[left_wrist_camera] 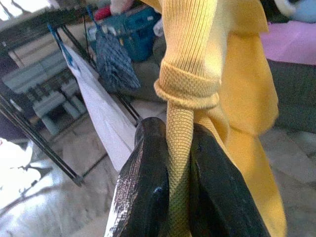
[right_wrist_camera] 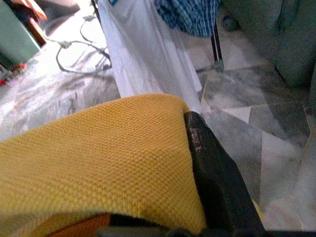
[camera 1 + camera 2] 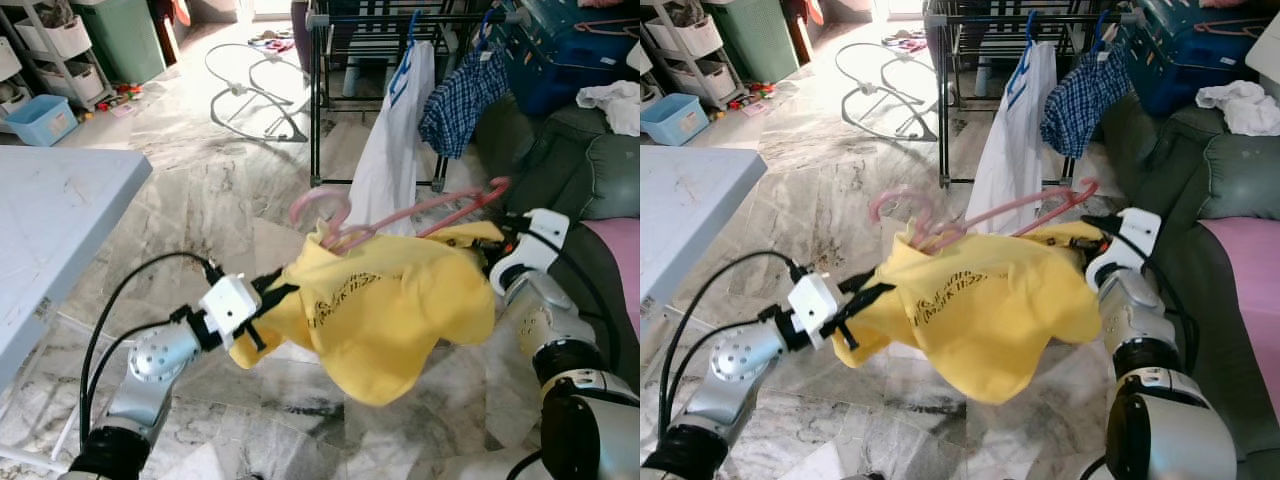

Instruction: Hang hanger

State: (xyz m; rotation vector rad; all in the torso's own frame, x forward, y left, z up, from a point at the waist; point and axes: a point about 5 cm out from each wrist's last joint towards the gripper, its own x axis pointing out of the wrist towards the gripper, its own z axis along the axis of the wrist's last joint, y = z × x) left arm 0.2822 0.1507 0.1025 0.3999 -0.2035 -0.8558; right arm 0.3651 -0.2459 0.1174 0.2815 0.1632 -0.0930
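Hanger, pink, sits inside the neck of a yellow shirt stretched between the two grippers above the marble floor. Left gripper has its jaws closed on a sleeve of the shirt. Right gripper is at the opposite shoulder, cloth draped over one finger; I cannot tell whether its jaws are closed. Beyond the jaws stands a clothes rack with a white garment and a checked shirt.

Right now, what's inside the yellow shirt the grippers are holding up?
A pink hanger: its hook and one arm stick out above the yellow shirt. The rest is covered by fabric. The left gripper pinches a sleeve; the right gripper holds the other side.
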